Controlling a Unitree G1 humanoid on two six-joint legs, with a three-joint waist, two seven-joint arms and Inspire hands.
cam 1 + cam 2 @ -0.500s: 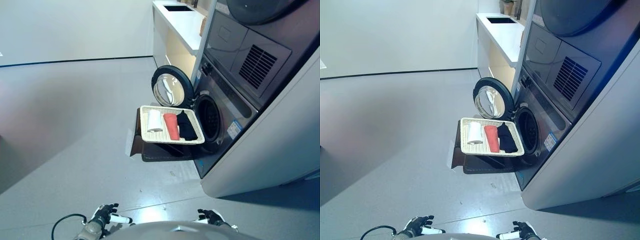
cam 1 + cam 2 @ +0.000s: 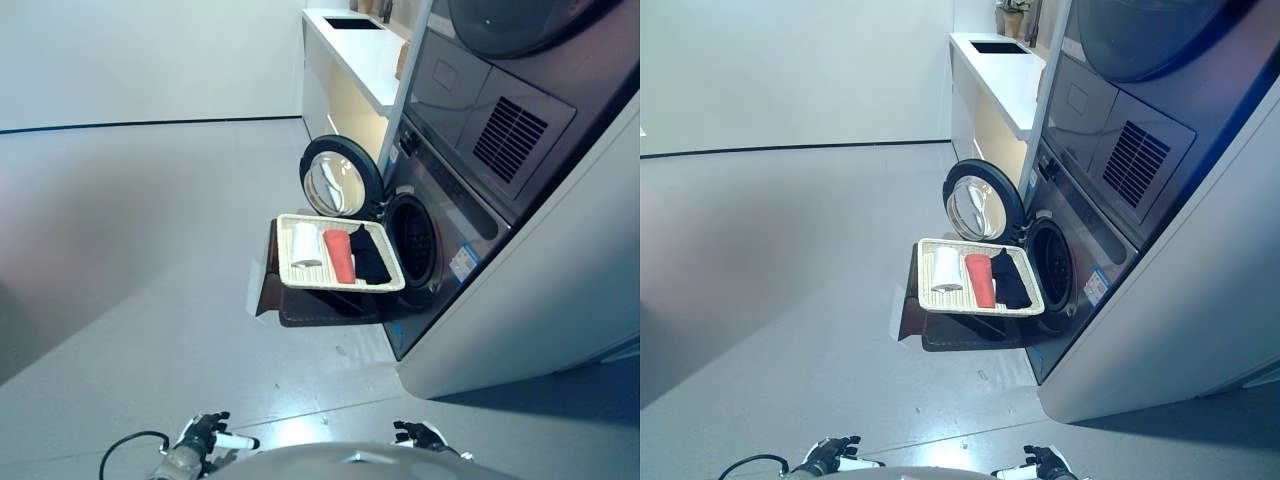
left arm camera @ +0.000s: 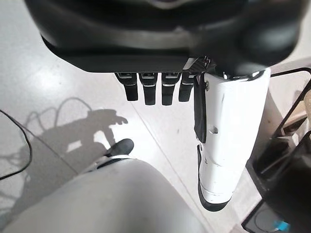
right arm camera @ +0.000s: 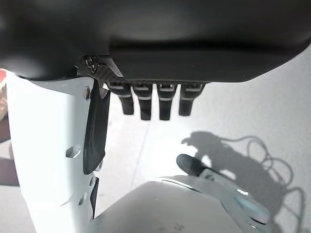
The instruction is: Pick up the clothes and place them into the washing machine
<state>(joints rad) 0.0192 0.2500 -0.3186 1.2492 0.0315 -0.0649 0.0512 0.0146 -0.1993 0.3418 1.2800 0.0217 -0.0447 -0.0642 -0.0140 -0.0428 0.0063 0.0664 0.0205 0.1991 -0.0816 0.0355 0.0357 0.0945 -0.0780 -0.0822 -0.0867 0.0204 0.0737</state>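
My left hand [image 2: 203, 437] and right hand [image 2: 420, 435] hang low with fingers [image 3: 153, 90] relaxed, holding nothing. The cream woven tray [image 2: 340, 284] with the white, red and black rolled clothes [image 2: 342, 254] sits well ahead of them, beside the dark front-loading washing machine [image 2: 440, 215], its round door [image 2: 338, 180] open. My view has shifted slightly; nothing is picked up yet.

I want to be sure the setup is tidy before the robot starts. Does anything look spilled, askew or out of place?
Nothing stands out. The white roll, red roll and dark garment lie side by side in the basket, none on the floor, and the washing machine door stands open.
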